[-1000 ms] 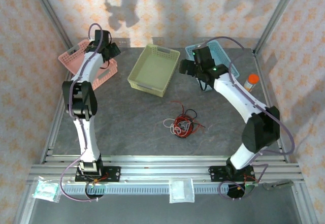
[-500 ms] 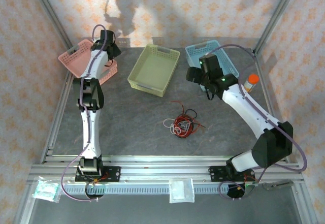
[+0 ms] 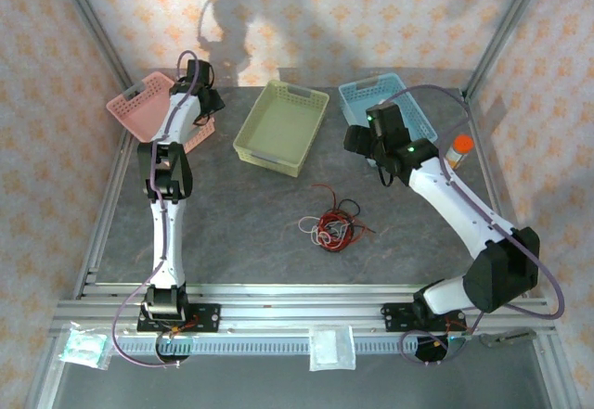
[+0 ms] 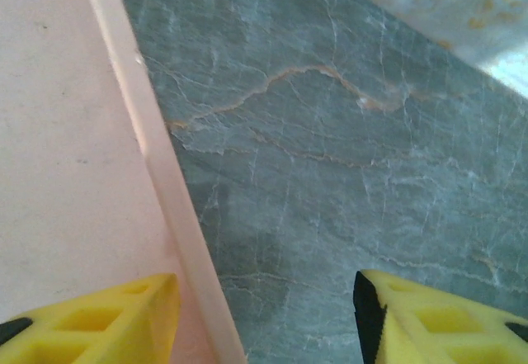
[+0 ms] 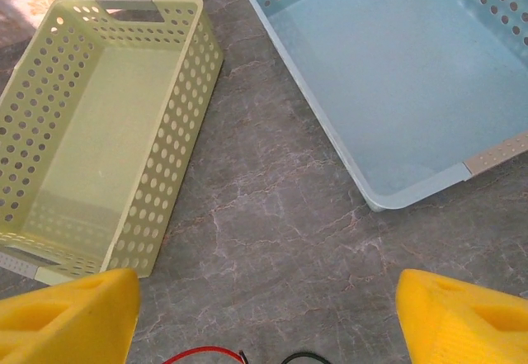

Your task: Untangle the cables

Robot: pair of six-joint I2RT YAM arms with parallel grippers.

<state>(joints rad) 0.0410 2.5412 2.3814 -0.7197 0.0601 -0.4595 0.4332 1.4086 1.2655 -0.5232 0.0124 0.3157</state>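
Top external: cables (image 3: pixel 332 224) are lying tangled at 5 o'clock from yellow basket (image 3: pixel 278 131); left gripper (image 4: pixel 266 298) and right gripper (image 5: pixel 266 298) jaws are gaping wide, empty.

No readable text or labels

Robotics lab workcell, built for bench trials.

Marked as such by a silver aluminium extrusion frame (image 3: pixel 278 309) boxing in a grey marble-patterned tabletop (image 3: pixel 232 233), with a white jointed left arm (image 3: pixel 162 233) and a white jointed right arm (image 3: pixel 455 205) bolted to its near rail, well behind both grippers. Closed in by flat pink-and-orange floral-print backdrop panels (image 3: pixel 371 10) a short way ahead of them. Laid out like test props: a yellow-green perforated plastic basket (image 5: pixel 99 116) ahead and left of the right gripper (image 5: pixel 268 290), a light blue perforated plastic basket (image 5: pixel 396 75) ahead and right of it, a pink plastic basket (image 4: pixel 157 149) beneath the left finger of the left gripper (image 4: pixel 266 298).
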